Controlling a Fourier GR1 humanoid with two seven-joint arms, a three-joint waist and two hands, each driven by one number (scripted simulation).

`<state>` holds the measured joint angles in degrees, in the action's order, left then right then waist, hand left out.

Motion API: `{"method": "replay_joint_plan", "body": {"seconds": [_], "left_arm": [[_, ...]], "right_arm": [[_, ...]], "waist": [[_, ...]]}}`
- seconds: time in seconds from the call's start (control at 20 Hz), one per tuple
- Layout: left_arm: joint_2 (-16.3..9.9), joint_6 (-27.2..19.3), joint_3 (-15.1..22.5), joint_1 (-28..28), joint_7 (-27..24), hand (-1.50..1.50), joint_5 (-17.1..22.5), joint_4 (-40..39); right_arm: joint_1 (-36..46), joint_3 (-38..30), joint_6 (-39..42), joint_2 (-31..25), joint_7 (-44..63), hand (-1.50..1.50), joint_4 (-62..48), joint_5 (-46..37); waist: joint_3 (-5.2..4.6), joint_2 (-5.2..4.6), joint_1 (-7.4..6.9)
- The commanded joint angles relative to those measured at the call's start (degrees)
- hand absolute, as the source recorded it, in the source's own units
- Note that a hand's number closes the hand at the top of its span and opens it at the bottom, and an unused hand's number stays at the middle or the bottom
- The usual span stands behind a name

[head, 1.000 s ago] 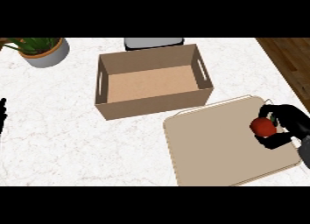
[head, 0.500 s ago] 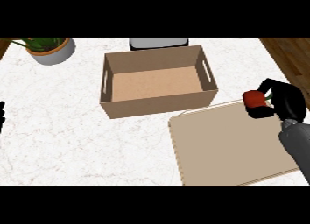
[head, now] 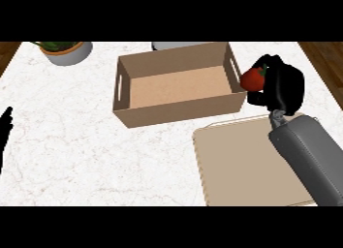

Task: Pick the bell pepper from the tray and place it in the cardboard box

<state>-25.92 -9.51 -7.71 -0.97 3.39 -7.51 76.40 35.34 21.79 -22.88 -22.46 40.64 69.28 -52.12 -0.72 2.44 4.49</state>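
A red bell pepper (head: 251,79) sits in my right hand (head: 280,85), whose fingers and thumb curl round it. The hand hovers just outside the right wall of the cardboard box (head: 179,105), above the counter between box and tray. The open brown box stands in the upper middle, its inside bare. The tan tray (head: 239,164) lies at the lower right with nothing on it, partly covered by my right forearm. My left hand (head: 0,140) rests open at the left edge, fingers up.
A potted plant (head: 65,50) in a grey pot stands at the back left. A grey object (head: 174,45) peeks out behind the box. Wooden floor shows past the white marble counter's left and right ends.
My right hand has lifted the bell pepper off the tray and carried it up and left to the box's right wall. The left hand has stayed at the left edge.
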Motion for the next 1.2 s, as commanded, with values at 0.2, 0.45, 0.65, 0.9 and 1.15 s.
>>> {"method": "replay_joint_plan", "body": {"seconds": [0.2, 0.45, 0.65, 0.9, 1.15], "left_arm": [[2.75, -0.79, 2.61, -2.16, -1.54, 0.0, -1.83, -0.27], [2.1, 1.1, 2.33, -5.64, 0.14, 0.0, -1.52, -1.01], [2.23, 1.12, 2.46, -4.7, 0.84, 0.0, -2.26, 0.8], [1.07, 3.48, 1.48, -3.48, 1.13, 0.0, -1.07, 3.13], [2.86, 2.54, 1.81, -6.87, -0.37, 0.0, -1.99, -0.77]], "right_arm": [[8.56, 1.22, 7.74, 11.44, 22.21, 1.5, 11.32, -8.48], [17.77, -6.24, 8.04, 15.37, 21.8, 1.5, 1.69, -7.13], [21.5, -12.43, 1.51, 17.15, 15.11, 1.5, -9.8, -5.2], [26.66, -17.75, -3.68, 17.48, 8.39, 1.5, -24.87, -3.91], [33.8, -21.86, -5.9, 16.94, 5.24, 1.5, -39.17, -3.42]], "waist": [[0.59, -2.12, -4.09], [0.67, -2.74, -5.36], [0.71, -2.85, -5.96], [0.73, -3.06, -6.9], [0.69, -3.39, -7.04]]}}
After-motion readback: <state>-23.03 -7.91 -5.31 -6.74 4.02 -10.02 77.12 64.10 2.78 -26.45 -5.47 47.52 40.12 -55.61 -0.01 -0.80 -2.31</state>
